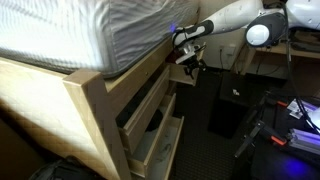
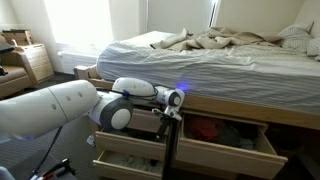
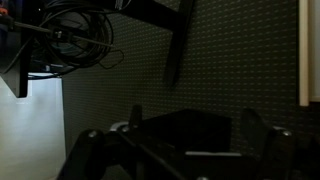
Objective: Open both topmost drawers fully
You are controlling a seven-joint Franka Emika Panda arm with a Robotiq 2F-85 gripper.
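The black two-fingered gripper (image 2: pixel 168 120) hangs fingers-down from the white robot arm (image 2: pixel 60 108), just in front of the middle post of the pale wooden bed frame (image 2: pixel 290 112). In the wrist view its fingers (image 3: pixel 92 150) stand wide apart with nothing between them. I read it as released and gripping no drawer, though that picture is dark.

On either side of it are the topmost drawers, two wide, shallow boxes of pale natural wood with plain flat fronts. The drawer under the arm (image 2: pixel 128 148) is not yet drawn out of the frame. The drawer beyond the gripper (image 2: pixel 228 150) is out, and something red (image 2: pixel 205 128) shows inside it. Seen along the bed in an exterior view, the gripper sits just above the corner of a pulled-out drawer without touching it.

Lower down, a like pale-wood lower drawer (image 1: pixel 160 145) also stands open. Above the gripper lies the white ribbed mattress (image 1: pixel 90 30). Beneath it are dark carpet (image 3: pixel 240 70) and a tangle of black cables (image 3: pixel 70 45).

The task looks far from finished — only one top drawer is open. The pictures do not show whether it has reached its stop, and the whole pull on the other still remains.
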